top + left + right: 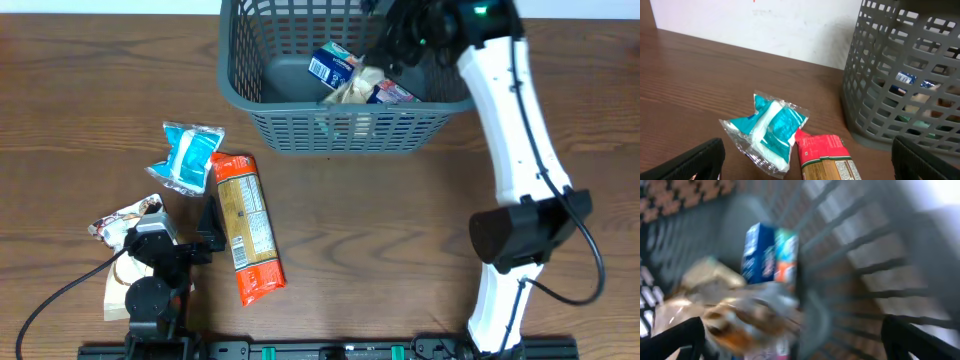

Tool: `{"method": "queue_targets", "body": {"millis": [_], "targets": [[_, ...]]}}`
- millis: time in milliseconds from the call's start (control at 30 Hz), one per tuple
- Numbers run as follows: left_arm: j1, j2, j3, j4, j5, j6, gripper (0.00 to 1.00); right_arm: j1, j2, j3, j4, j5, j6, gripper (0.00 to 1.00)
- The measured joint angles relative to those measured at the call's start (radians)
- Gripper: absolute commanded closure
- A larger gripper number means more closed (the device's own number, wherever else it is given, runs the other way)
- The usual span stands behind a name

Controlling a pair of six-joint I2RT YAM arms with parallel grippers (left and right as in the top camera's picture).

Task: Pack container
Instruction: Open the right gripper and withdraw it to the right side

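The grey-teal lattice container (300,120) stands at the back of the table and holds a blue box (333,66) and a clear snack pack (365,88). My right gripper (400,40) is open above the container's right side; its blurred wrist view shows the blue box (765,252) and the clear pack (735,315) below it. My left gripper (805,170) is open, well above the table at the front left. A teal-and-white pack (188,157) and a red-and-tan packet (247,225) lie ahead of it, also in the left wrist view (772,130) (827,157).
A white-and-brown snack pack (125,218) lies beside the left arm. The container's wall (900,75) fills the right of the left wrist view. A white wall rises behind the table there.
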Motion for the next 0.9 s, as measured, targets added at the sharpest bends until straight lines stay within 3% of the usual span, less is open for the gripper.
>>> {"method": "queue_targets", "body": {"millis": [233, 500, 700, 900], "targets": [[0.0, 0.0, 0.0, 0.0, 0.0, 0.0, 0.01, -0.145, -0.19, 0.097, 0.057, 0.018, 0.203, 0.01], [0.0, 0.001, 0.009, -0.018, 0.001, 0.0, 0.01, -0.38, -0.285, 0.115, -0.108, 0.209, 0.526, 0.01], [0.0, 0.047, 0.171, -0.336, -0.004, 0.0, 0.01, -0.515, -0.263, 0.084, -0.214, 0.292, 0.64, 0.01], [0.0, 0.275, 0.545, -0.614, -0.008, 0.0, 0.01, -0.613, -0.255, -0.085, -0.212, 0.299, 0.672, 0.01]]}}
